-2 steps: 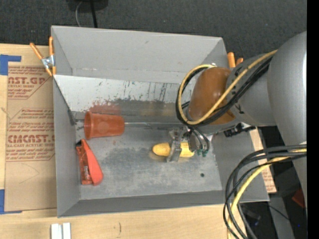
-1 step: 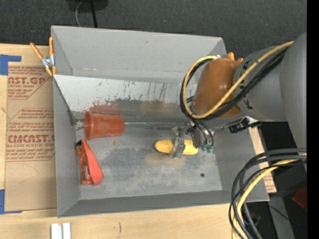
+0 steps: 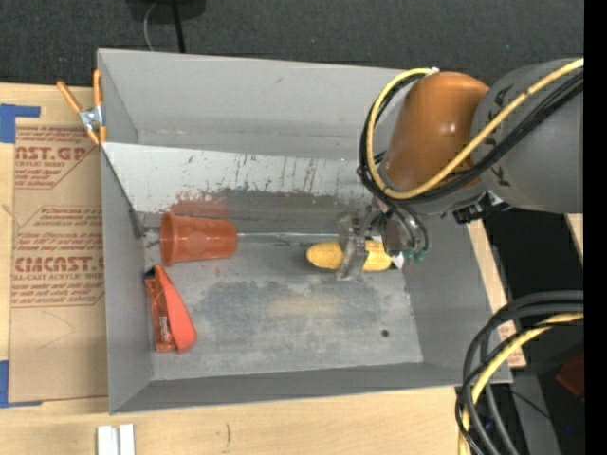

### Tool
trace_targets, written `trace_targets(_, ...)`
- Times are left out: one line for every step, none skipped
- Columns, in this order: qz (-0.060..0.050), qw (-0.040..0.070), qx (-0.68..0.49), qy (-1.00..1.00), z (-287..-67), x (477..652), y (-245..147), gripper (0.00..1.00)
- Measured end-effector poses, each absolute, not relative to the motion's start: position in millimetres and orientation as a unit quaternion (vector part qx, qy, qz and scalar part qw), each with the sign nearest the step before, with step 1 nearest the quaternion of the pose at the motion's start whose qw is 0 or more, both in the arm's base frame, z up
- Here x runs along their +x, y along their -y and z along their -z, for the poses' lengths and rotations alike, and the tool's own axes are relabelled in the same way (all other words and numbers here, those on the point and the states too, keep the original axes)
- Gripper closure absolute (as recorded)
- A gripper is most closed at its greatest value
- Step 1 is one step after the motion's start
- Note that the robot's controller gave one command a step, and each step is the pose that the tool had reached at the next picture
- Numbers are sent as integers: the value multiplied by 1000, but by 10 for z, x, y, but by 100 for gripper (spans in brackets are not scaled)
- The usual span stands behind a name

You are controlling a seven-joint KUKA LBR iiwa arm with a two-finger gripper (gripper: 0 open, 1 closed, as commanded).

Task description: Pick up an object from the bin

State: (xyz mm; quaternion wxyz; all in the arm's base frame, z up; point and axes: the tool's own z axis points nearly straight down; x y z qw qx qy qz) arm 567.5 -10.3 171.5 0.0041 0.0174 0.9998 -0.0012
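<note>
In the camera view the gripper point(image 3: 365, 252) sits low at a small yellow banana-shaped toy point(image 3: 325, 255) right of the middle of the bin point(image 3: 285, 339); whether it is wide or closed I cannot tell. The toy looks light, smooth and perhaps slippery, and is best gripped across its narrow middle. The bin also holds an orange cup point(image 3: 197, 237) lying on its side at the left and a flat red packet point(image 3: 169, 313) below it.

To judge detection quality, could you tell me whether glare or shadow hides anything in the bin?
Camera view: even light across the bin floor, no glare or hard shadow; the gripper itself covers part of the yellow thing.
</note>
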Motion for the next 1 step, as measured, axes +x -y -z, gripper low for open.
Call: trace_targets(0,1,11,-1000,-2961,5503,146,100)
